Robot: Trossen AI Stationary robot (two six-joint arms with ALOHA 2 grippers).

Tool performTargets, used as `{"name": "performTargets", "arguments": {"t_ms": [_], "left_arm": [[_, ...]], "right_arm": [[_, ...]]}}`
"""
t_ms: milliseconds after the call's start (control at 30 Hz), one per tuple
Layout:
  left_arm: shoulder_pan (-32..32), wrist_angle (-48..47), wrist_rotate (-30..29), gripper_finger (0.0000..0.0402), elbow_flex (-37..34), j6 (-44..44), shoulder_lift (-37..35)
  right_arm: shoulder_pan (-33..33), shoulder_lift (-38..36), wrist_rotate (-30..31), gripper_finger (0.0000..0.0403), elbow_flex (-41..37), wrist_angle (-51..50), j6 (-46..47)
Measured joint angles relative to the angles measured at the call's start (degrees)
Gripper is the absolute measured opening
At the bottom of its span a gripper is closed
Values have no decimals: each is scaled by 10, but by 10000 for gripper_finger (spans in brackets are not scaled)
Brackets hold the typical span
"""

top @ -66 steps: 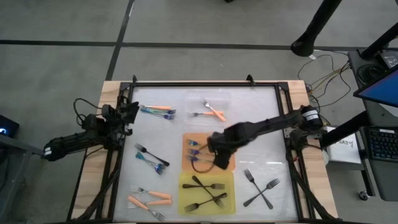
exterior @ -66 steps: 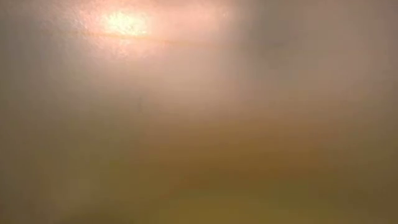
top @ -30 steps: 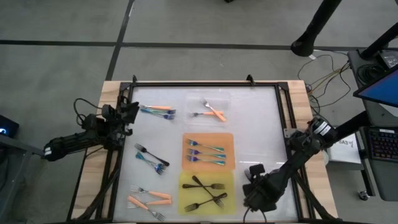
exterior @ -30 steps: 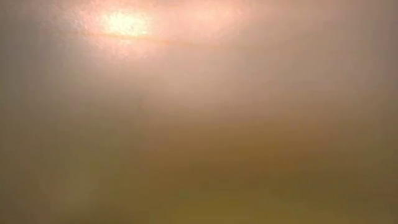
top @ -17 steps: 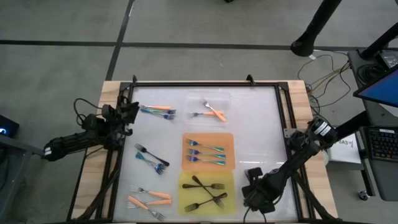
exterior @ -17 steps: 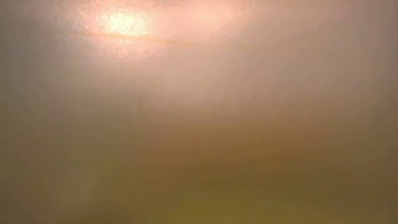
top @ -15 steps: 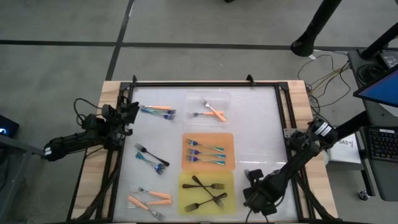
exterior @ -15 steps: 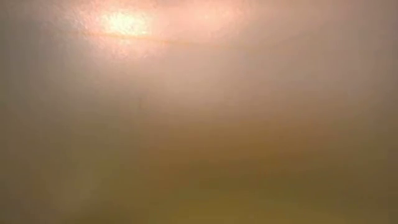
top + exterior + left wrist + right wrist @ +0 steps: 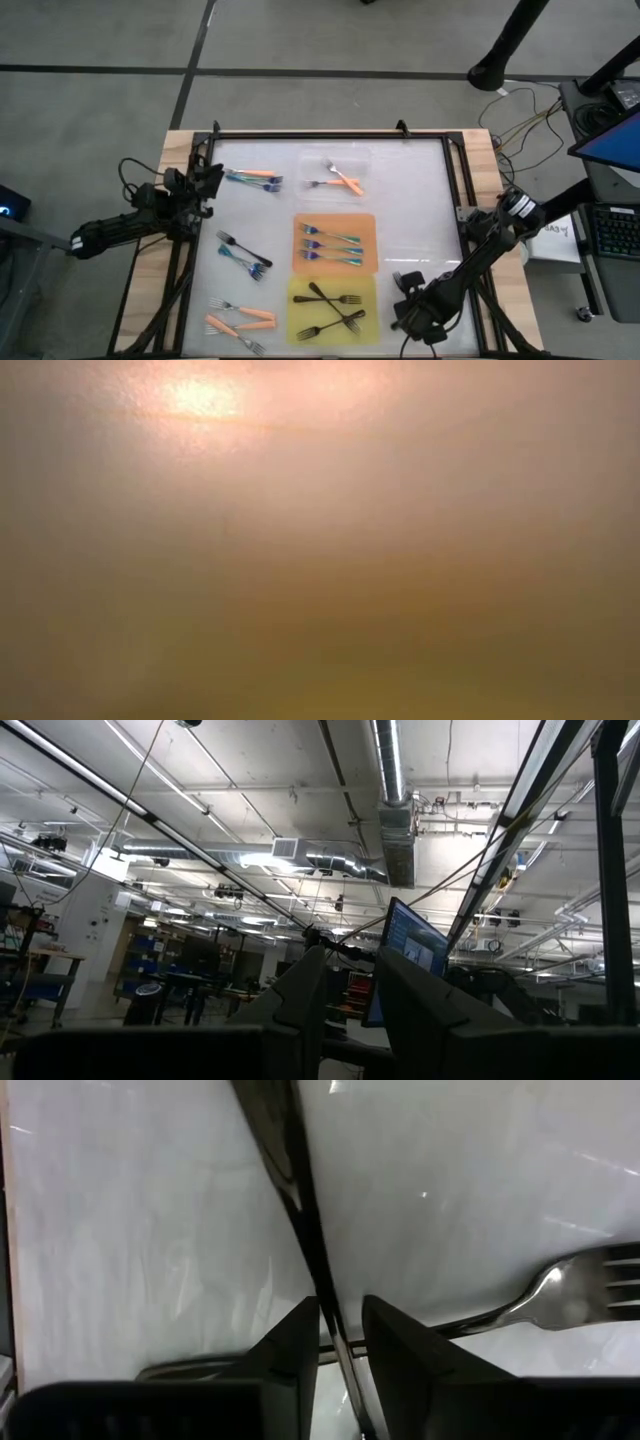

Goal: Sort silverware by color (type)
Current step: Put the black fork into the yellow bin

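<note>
Two black forks lie crossed on the white table at its near right; from above only one fork's tines (image 9: 397, 278) show beside my right arm. My right gripper (image 9: 420, 315) hangs over them, pointing down. In the right wrist view its fingers stand a narrow gap apart on either side of one black fork's handle (image 9: 298, 1210). The other black fork (image 9: 570, 1295) lies under it, crosswise. My left gripper (image 9: 350, 990) is parked at the table's left edge (image 9: 195, 185), tilted up, slightly open and holding nothing. My right gripper (image 9: 340, 1345) comes from above, pointing down, with its fingers across the black fork's handle (image 9: 325, 1305), about at its middle. Whether the fingers touch the handle, I cannot tell. The fork lies flat on the table over the other one.
An orange tray (image 9: 368, 222) holds teal forks, a yellow tray (image 9: 297, 290) black forks, and a clear tray (image 9: 360, 158) orange forks. Loose forks lie at the far left (image 9: 255, 177), middle left (image 9: 245, 255) and near left (image 9: 240, 320). The low view shows only an amber haze.
My right gripper has moved from over the orange tray to over the two crossed black forks at the table's near right and stayed there. The forks lie as before.
</note>
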Motion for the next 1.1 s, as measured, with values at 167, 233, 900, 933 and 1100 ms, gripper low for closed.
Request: {"name": "performTargets", "arguments": {"t_ms": [167,233,900,933,1100], "left_arm": [[0,0,0,75,0,0,0],[0,0,0,75,0,0,0],[0,0,0,75,0,0,0],[0,0,0,75,0,0,0],[0,0,0,75,0,0,0]], "right_arm": [[0,-1,8,57,-12,15,-13],[1,-1,18,47,-14,28,-40],[0,-66,32,10,19,38,-60],[-2,-70,38,10,27,40,-58],[-9,-88,110,10,78,41,-70]]}}
